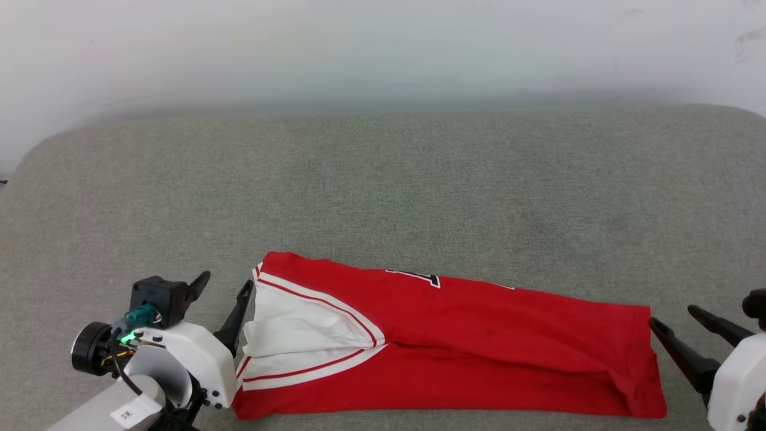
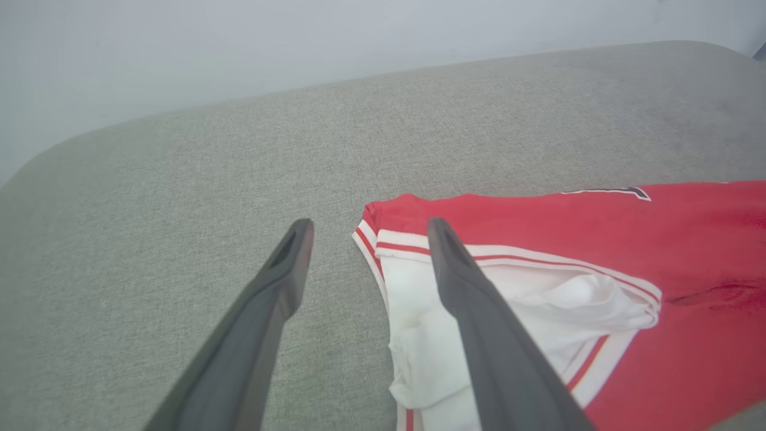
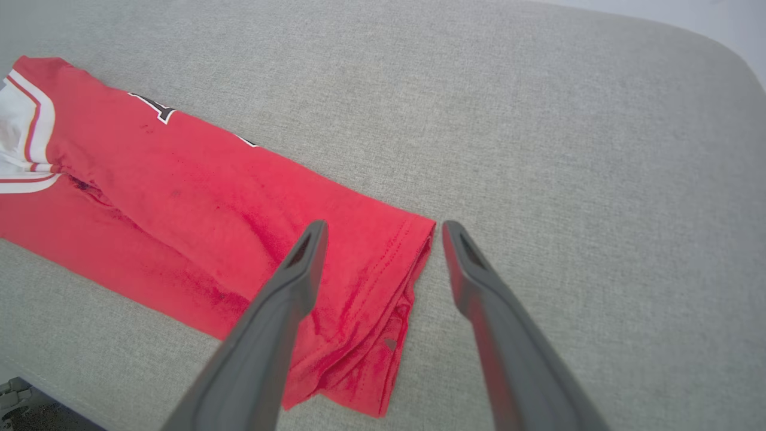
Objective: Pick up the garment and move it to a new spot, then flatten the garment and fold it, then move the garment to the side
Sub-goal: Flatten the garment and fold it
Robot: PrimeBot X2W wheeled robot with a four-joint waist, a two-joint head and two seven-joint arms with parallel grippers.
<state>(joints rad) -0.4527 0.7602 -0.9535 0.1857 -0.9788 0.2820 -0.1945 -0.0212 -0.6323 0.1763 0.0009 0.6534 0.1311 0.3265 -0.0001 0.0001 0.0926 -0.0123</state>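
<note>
Both sets of jaws stand wide apart, gripping nothing. The garment [image 1: 479, 335] lies in a long narrow strip across the near part of the grey bench [image 1: 383, 179], doubled lengthwise, sleeve end to my left and hem end to my right.

My left gripper [image 1: 227, 280] sits right at the sleeve end, one finger over the white sleeve [image 2: 538, 299], the other over bare bench. My right gripper [image 1: 671, 316] straddles the hem [image 3: 413, 263] the same way.

This is thin, soft jersey knit, limp and light by the look of it. It should sag and slide on itself the moment it lifts. The sleeve is bunched and puckered, and the hem corner is rumpled into loose layers. A sliver of black-and-white print [image 1: 419, 278] peeks along the far fold.

The bench cover is coarse woven cloth, so I'd expect drag. I'd pinch every layer at both ends, at the stitched hem and the striped trim.
</note>
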